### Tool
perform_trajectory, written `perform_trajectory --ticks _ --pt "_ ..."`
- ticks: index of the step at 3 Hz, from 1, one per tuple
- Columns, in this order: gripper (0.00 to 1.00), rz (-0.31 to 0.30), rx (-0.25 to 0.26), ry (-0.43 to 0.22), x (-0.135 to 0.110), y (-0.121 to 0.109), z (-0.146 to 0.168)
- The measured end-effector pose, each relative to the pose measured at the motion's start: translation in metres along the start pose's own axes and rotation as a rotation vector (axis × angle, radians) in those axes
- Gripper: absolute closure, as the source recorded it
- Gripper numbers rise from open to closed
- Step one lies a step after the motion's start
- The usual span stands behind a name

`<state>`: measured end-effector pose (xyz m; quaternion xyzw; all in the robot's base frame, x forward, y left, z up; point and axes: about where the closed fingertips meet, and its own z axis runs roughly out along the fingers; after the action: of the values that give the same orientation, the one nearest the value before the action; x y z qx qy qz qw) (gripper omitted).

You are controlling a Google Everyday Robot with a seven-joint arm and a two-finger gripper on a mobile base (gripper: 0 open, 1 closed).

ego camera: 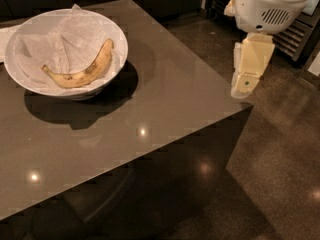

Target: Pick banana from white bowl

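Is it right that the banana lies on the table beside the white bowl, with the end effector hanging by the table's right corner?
Not quite. The camera view shows the banana inside the white bowl, on its paper lining, not on the table beside it. The end effector does hang by the table's right corner.

The end effector hung near the right corner of the surface, partly over the floor, well apart from the white bowl. Between them the dark surface lay bare, an open path across to the bowl. The bowl's raised rim and the crumpled paper standing up at its far side ringed the banana; from above, the banana lay uncovered.
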<state>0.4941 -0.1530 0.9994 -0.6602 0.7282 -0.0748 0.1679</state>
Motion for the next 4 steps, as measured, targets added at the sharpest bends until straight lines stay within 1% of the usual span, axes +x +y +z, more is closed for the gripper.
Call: perform_trajectory --ticks 1,2,3,4 --pt "0.0 -0.084 0.058 -0.014 -0.03 -0.02 -0.003" --pt "0.0 -0.177 0.077 -0.018 -0.064 -0.04 -0.001" --pt "0.0 -0.179 0.089 -0.024 -0.067 -0.041 -0.004" --pt "0.0 -0.201 0.105 -0.079 -0.073 -0.044 -0.004"
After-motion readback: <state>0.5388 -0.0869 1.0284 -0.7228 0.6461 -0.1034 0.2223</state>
